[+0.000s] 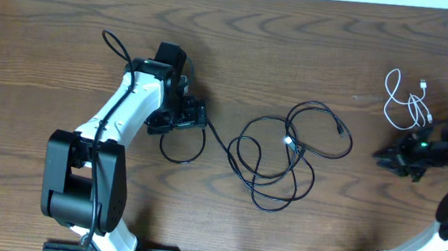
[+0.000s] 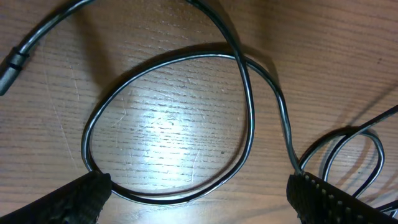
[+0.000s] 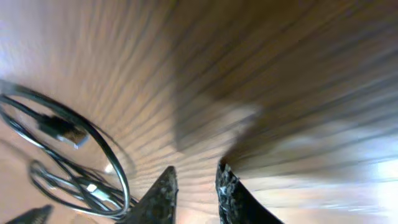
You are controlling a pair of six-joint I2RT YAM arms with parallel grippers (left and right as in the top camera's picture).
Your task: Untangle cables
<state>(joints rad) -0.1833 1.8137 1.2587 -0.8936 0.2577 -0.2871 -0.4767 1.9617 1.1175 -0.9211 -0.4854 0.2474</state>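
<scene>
Across the wooden table [image 1: 55, 13], my left gripper [image 1: 182, 122] hangs spread wide over one stray loop of the black cables [image 1: 286, 155], apparently to draw it clear of their glossy, overlapping central tangle. My right gripper [image 3: 194, 183], narrowed on nothing visible, too blurred to tell if shut, sits below the small white cable [image 1: 409, 101], loosely coiled far right.

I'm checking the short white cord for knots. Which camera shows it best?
Overhead: the thin white cable lies whole there, loosely looped. The left wrist view shows only a black cable loop; the blurred right wrist view shows dark loops, with no white cord visible.
</scene>
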